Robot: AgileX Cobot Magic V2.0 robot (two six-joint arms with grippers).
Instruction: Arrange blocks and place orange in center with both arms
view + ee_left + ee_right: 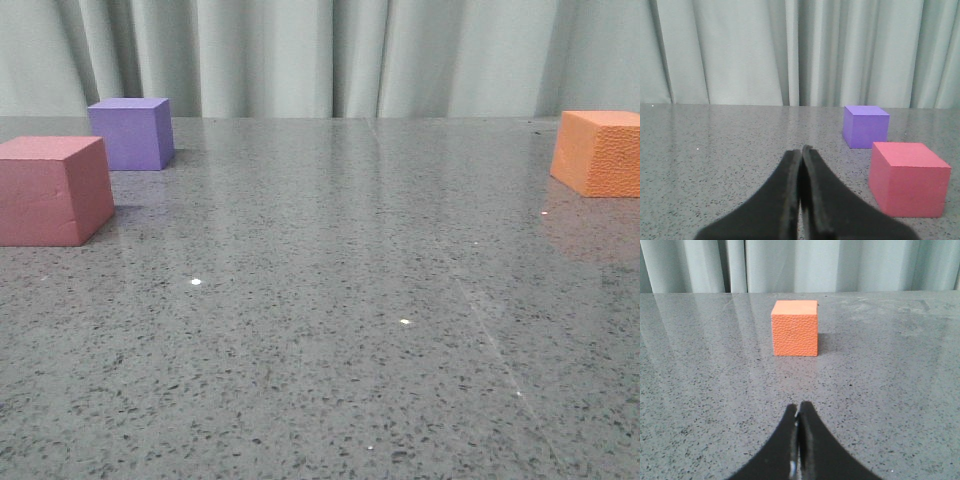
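Observation:
The dusty pink-red cube [50, 190] sits at the table's left edge, with the purple cube [131, 132] just behind it. The orange cube [598, 152] with its pebbled surface sits at the far right. Neither gripper shows in the front view. In the left wrist view my left gripper [801, 150] is shut and empty, with the pink-red cube [907, 178] and purple cube [865, 125] ahead of it to one side. In the right wrist view my right gripper [798, 407] is shut and empty, straight in front of the orange cube [795, 328] and well short of it.
The cubes rest on a grey speckled stone table [330, 330]. A pale grey curtain [330, 55] hangs along the table's far edge. A wide stretch of table lies between the left cubes and the orange one.

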